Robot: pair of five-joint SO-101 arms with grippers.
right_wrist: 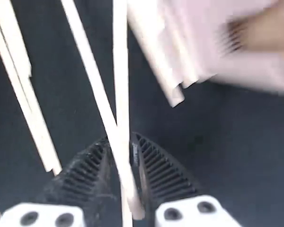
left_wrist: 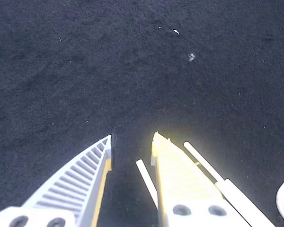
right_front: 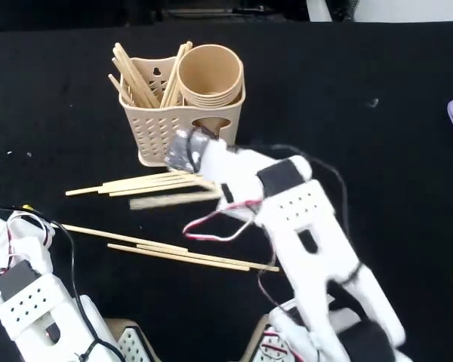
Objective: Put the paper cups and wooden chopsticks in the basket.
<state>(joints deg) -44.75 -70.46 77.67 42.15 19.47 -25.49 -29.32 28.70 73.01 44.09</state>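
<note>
**Right gripper pinches chopsticks beside the basket**

At the high view's lower left, the left gripper is spread and empty over the black cloth. Mid-frame lie loose chopsticks. The basket, upper left of centre, holds paper cups. Just below it, the right gripper clamps wooden chopsticks.

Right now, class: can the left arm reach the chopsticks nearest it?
Probably yes: the left arm holds its jaws open right beside those chopsticks; nothing lies between, and the right arm is off by the basket.
</note>
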